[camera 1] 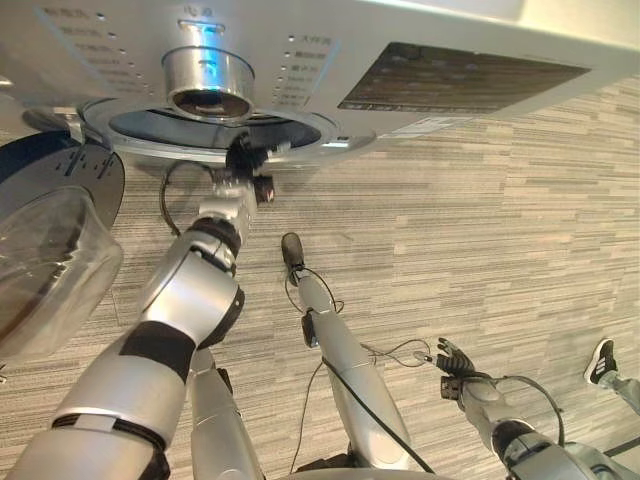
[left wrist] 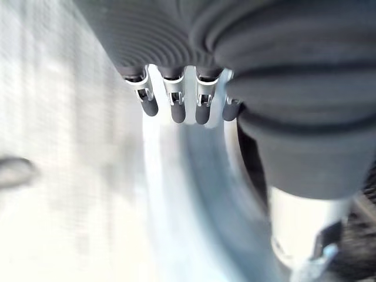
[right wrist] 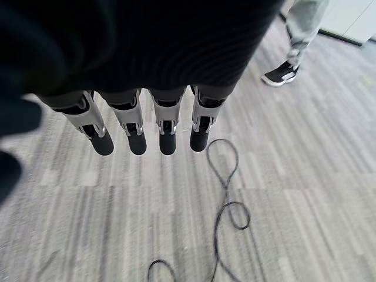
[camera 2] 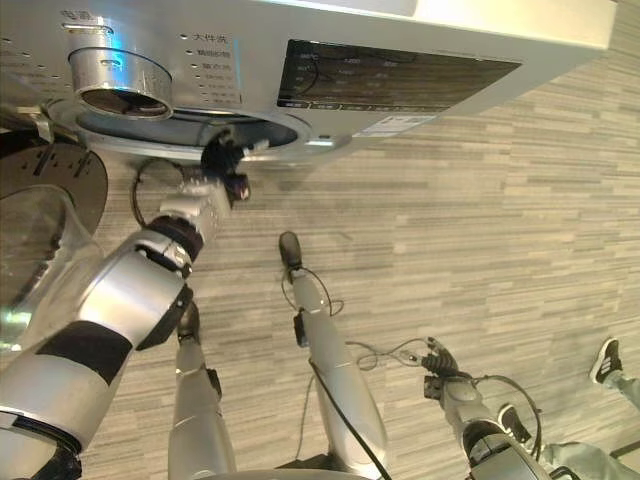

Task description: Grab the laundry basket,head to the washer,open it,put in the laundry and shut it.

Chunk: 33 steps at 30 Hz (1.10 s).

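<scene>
The silver washer spans the top of the view, with a silver knob and a dark display panel. Its round door, with a clear glass bowl, stands swung open at the left. The dark drum opening lies under the knob. My left hand reaches up to the opening's lower rim, fingers relaxed and empty beside the pale rim. My right hand hangs low at the right over the floor, fingers straight and holding nothing.
Grey wood-look plank flooring runs in front of the washer. A person's dark shoe and light trouser leg stand at the far right, close to my right hand.
</scene>
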Motion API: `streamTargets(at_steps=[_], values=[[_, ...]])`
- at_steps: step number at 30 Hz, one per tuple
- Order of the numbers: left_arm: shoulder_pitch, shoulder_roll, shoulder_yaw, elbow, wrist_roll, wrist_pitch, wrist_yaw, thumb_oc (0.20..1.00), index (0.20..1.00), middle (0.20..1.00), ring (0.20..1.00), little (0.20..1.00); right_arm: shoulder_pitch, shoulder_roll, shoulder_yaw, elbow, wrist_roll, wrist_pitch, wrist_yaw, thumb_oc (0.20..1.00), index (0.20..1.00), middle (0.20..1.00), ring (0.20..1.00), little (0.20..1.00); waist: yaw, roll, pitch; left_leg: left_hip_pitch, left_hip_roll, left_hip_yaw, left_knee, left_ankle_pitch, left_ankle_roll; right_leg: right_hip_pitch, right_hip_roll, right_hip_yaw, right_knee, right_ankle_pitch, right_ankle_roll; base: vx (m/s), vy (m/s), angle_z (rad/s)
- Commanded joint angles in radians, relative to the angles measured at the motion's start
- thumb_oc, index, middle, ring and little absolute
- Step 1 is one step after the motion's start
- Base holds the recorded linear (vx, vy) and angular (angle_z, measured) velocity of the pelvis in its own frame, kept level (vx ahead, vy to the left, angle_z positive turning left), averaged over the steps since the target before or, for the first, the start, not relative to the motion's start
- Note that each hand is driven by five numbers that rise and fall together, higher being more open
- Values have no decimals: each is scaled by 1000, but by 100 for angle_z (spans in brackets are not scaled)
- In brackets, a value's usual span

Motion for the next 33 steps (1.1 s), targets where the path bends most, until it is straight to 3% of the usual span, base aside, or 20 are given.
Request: streamTargets(at_steps=[1, 4, 5, 7, 8, 9, 14, 19, 24, 26, 27, 28, 29, 30, 31, 32, 33], values=[[29, -67, 69, 14, 64, -48, 6, 1000, 1000, 1000, 1000, 1000, 54, -15, 35, 30, -50, 1, -8, 1000, 1000, 1000, 1000, 1000, 19, 3, 47, -43, 60, -135, 38, 137, 11, 72, -160, 52, 103, -115, 149, 0, 0, 0], [242, -106, 73, -93, 58, -93, 4, 1000, 1000, 1000, 1000, 1000, 2, -16, 19, 23, -67, -10, -36, 1000, 1000, 1000, 1000, 1000, 65, 29, 74, 16, 48, -133, 29, 140, 11, 140, -176, 36, 105, -122, 145, -13, -5, 4], [242, -106, 72, -94, 58, -93, 4, 1000, 1000, 1000, 1000, 1000, 2, -16, 19, 23, -67, -10, -36, 1000, 1000, 1000, 1000, 1000, 65, 28, 75, 17, 48, -133, 29, 140, 11, 141, -176, 36, 105, -122, 145, -10, 20, 12], [413, -109, 48, -179, 86, -128, 10, 1000, 1000, 1000, 1000, 1000, -80, -28, -9, 38, -61, -10, -55, 1000, 1000, 1000, 1000, 1000, 112, 69, 95, 71, 33, -125, 29, 136, 18, 213, -194, 23, 99, -125, 144, -9, 36, 24], [413, -109, 48, -179, 86, -128, 10, 1000, 1000, 1000, 1000, 1000, -80, -28, -9, 38, -61, -10, -55, 1000, 1000, 1000, 1000, 1000, 111, 69, 93, 68, 32, -126, 28, 138, 19, 212, -195, 22, 97, -123, 144, 22, 51, 35], [560, -122, 45, -202, 131, -139, -3, 1000, 1000, 1000, 1000, 1000, -86, -35, -35, 45, -85, -14, -58, 1000, 1000, 1000, 1000, 1000, 144, 93, 89, 127, 23, -121, 45, 116, 27, 277, -211, 8, 107, -138, 141, 26, 38, 33], [750, -98, 50, -303, 171, -152, -41, 1000, 1000, 1000, 1000, 1000, 6, -61, -82, 33, -142, -11, -43, 1000, 1000, 1000, 1000, 1000, 179, 129, 60, 229, 9, -120, 54, 82, 41, 402, -237, -17, 98, -150, 149, 60, 54, 21], [893, -59, 76, -393, 181, -150, -102, 1000, 1000, 1000, 1000, 1000, 86, -78, -112, 22, -207, 6, -23, 1000, 1000, 1000, 1000, 1000, 204, 146, 24, 326, -17, -116, 83, 33, 57, 522, -263, -35, 87, -164, 157, 69, 84, 7], [1045, 37, 69, -560, 251, -143, -181, 1000, 1000, 1000, 1000, 1000, 162, -87, -124, -29, -275, 24, 12, 1000, 1000, 1000, 1000, 1000, 236, 158, -39, 388, -98, -112, 189, -65, 86, 668, -337, -66, 16, -142, 175, 38, 143, 11], [1103, 85, 74, -632, 315, -143, -198, 1000, 1000, 1000, 1000, 1000, 174, -103, -130, -64, -301, 27, 14, 1000, 1000, 1000, 1000, 1000, 240, 156, -71, 397, -147, -89, 231, -114, 104, 693, -383, -62, -48, -38, 189, 2, 214, 12], [1113, 153, 96, -602, 377, -146, -210, 1000, 1000, 1000, 1000, 1000, 54, -439, -237, -3, -251, 33, 102, 1000, 1000, 1000, 1000, 1000, 263, 142, -98, 401, -172, -80, 244, -137, 112, 699, -410, -66, -87, 54, 202, 36, 208, 10], [1150, 166, 100, -665, 375, -140, -239, 1000, 1000, 1000, 1000, 1000, 90, -344, -220, -22, -264, 15, 83, 1000, 1000, 1000, 1000, 1000, 261, 156, -120, 411, -194, -71, 253, -160, 128, 705, -431, -52, -132, 137, 202, 1, 241, 5], [1192, 179, 119, -698, 380, -133, -247, 1000, 1000, 1000, 1000, 1000, 98, -323, -234, -54, -247, 40, 83, 1000, 1000, 1000, 1000, 1000, 244, 154, -132, 408, -221, -50, 260, -166, 144, 684, -460, -15, -161, 217, 202, -10, 201, -23], [1195, 181, 119, -700, 380, -131, -247, 1000, 1000, 1000, 1000, 1000, 100, -323, -234, -57, -247, 41, 83, 1000, 1000, 1000, 1000, 1000, 247, 152, -135, 405, -222, -46, 263, -167, 145, 681, -461, -11, -165, 220, 202, -147, 437, -45], [1287, 215, 168, -806, 370, -136, -257, 1000, 1000, 1000, 1000, 1000, 130, -342, -272, -82, -239, 47, 92, 1000, 1000, 1000, 1000, 1000, 241, 175, -150, 398, -252, -12, 289, -166, 175, 648, -443, -24, -192, 211, 185, -147, 427, -48], [1324, 224, 189, -846, 362, -125, -269, 1000, 1000, 1000, 1000, 1000, 146, -350, -283, -94, -253, 49, 99, 1000, 1000, 1000, 1000, 1000, 243, 187, -151, 404, -251, 8, 284, -158, 186, 652, -412, -34, -169, 154, 175, -194, 568, -25], [1380, 243, 222, -889, 353, -110, -282, 1000, 1000, 1000, 1000, 1000, 177, -353, -295, -118, -273, 62, 111, 1000, 1000, 1000, 1000, 1000, 254, 193, -173, 424, -251, 22, 239, -128, 198, 661, -348, -63, -132, 23, 158, -92, 322, -24]])
